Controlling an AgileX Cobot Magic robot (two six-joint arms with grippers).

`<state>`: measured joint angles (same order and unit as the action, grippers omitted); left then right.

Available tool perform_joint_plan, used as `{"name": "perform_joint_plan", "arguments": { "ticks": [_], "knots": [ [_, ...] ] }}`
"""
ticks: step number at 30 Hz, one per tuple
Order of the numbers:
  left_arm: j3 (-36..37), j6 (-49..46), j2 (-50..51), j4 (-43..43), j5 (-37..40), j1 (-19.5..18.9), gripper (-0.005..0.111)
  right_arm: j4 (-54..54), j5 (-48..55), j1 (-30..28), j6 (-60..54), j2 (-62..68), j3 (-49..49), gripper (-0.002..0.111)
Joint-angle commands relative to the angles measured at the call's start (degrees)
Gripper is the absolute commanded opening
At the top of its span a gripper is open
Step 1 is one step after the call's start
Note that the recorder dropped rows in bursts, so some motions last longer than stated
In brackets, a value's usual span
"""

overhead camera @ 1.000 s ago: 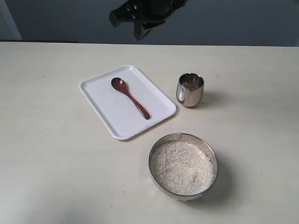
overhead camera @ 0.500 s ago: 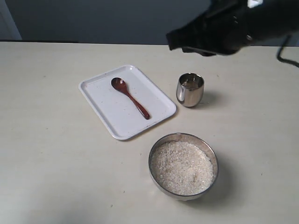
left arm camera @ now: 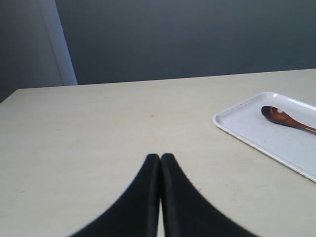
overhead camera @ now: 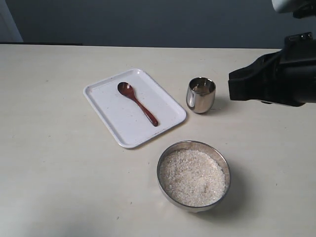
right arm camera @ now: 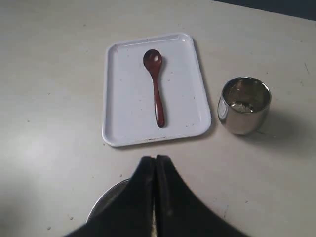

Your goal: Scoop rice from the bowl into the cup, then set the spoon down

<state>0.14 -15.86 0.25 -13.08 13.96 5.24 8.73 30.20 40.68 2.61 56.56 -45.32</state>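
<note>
The reddish-brown wooden spoon point(overhead camera: 137, 103) point(right arm camera: 155, 87) point(left arm camera: 286, 119) lies on the white tray point(overhead camera: 106, 111), scoop toward the far side. The small steel cup point(overhead camera: 201, 95) point(right arm camera: 244, 105) stands right of the tray with a little rice at its bottom. The wide steel bowl point(overhead camera: 193, 175) holds white rice point(overhead camera: 191, 177) near the front; only its rim point(right arm camera: 106, 200) shows in the right wrist view. My right gripper point(right arm camera: 155, 159) is shut and empty, high above the table; its arm point(overhead camera: 276, 76) hangs at the right. My left gripper point(left arm camera: 160, 157) is shut and empty over bare table.
The cream table point(overhead camera: 54, 163) stretches to a dark wall behind. The right arm's black body hovers over the table's right side, just right of the cup. The tray's rim point(left arm camera: 232, 133) lies off to one side of the left gripper.
The right arm has swung from above the tray's far side across to the right and toward the front, ending right of the cup. Spoon, cup and bowl have not moved.
</note>
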Motion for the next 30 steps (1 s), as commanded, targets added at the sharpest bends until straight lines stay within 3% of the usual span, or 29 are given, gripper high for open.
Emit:
{"name": "perform_joint_plan", "arguments": {
  "ticks": [1, 6, 12, 20, 30],
  "knots": [
    [-0.14, 0.29, -0.25, 0.07, -0.52, -0.03, 0.001, -0.4, -0.7, -0.11, 0.01, -0.34, 0.32, 0.0],
    [-0.14, 0.29, -0.25, 0.07, -0.52, -0.03, 0.001, -2.13, -0.57, -3.39, -2.61, -2.85, 0.32, 0.0],
    [-0.14, 0.29, -0.25, 0.07, -0.52, -0.03, 0.001, -3.24, -5.06, -17.77, -3.02, -8.96, 4.03, 0.0],
    [-0.14, 0.29, -0.25, 0.07, -0.52, -0.03, 0.001, -1.76, -16.74, -34.04, -3.02, -25.04, 23.96, 0.0],
    [-0.14, 0.29, -0.25, 0.07, -0.52, -0.03, 0.001, -0.7, -17.86, -48.1, -3.02, -47.63, 40.41, 0.0]
  ]
}}
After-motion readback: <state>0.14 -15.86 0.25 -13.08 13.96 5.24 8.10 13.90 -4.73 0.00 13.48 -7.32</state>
